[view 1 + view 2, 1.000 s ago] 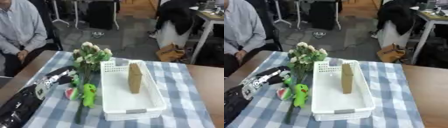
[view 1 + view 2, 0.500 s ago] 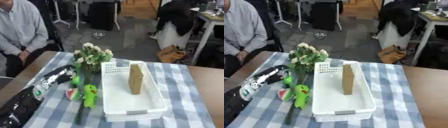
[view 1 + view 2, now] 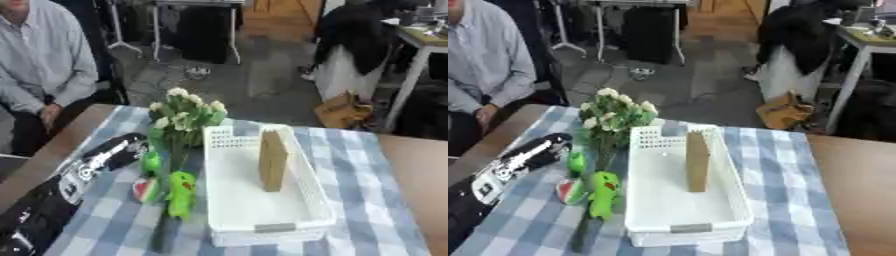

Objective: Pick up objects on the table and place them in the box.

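Flowers [image 3: 179,117] and green toy [image 3: 181,192] lie beside white box [image 3: 229,220]; left arm's [image 3: 61,195] fingers in view

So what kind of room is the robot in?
Probably an office or lab: a work desk stands at the back, a checked cloth covers the table, and a white basket sits beside flowers.

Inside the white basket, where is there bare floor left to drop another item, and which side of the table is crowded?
The white basket holds only a brown upright block; its floor is bare left of the block and toward the near wall. The checked cloth right of the basket is free. Left of it crowd the flowers, green toy and black arm.
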Robot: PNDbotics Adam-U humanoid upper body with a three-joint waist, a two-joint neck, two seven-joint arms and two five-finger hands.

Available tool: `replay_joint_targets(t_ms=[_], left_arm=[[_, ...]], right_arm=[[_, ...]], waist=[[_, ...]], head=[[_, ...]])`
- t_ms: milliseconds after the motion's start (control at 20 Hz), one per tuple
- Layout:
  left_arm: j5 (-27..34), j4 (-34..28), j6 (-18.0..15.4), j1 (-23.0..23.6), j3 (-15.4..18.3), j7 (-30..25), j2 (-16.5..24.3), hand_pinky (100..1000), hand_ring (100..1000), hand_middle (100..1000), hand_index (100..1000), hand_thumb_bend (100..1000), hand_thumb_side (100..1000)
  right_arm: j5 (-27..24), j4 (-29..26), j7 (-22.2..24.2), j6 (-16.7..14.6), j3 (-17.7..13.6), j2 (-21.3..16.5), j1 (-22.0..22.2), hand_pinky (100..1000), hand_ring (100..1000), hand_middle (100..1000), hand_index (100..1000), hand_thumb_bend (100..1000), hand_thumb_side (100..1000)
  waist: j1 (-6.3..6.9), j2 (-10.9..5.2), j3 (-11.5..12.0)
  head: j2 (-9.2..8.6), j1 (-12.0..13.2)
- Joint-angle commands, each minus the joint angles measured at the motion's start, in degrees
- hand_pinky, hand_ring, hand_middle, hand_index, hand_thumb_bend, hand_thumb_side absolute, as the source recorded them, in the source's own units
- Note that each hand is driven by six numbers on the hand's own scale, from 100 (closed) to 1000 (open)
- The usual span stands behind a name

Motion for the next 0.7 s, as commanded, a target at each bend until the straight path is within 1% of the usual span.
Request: replay_joint_targets(t_ms=[50,350,550,700], left_arm=[[0.77,0.21,-1.16,-0.70,0.56,-0.46,1.25,959,1000,990,1000,188,1000],[4.05,1.91,-3.42,-0.39,0.75,-0.75,-0.14,951,1000,981,1000,198,1000],[4.14,2.69,-4.74,-0.38,0.50,-1.99,-0.69,952,1000,982,1000,203,1000],[3.30,3.13,-4.90,-0.59,0.43,-2.44,-0.96,953,1000,983,1000,212,1000]], right_arm=[[-0.40,-0.86,-0.14,0.09,-0.54,-1.41,-0.55,801,844,776,776,100,727],[-0.43,-0.86,-0.12,0.11,-0.51,-1.33,-0.48,801,844,776,776,100,725],[-0.50,-0.86,-0.02,0.14,-0.42,-1.25,-0.42,801,844,775,776,100,724],[-0.56,-0.86,0.10,0.15,-0.38,-1.22,-0.40,801,844,774,775,100,724]], waist=[[0.51,-0.23,0.10],[0.43,-0.19,0.10],[0.39,-0.17,0.08],[0.39,-0.17,0.05]], head=[[-0.57,0.07],[-0.75,0.15],[-0.77,0.33],[-0.79,0.36]])
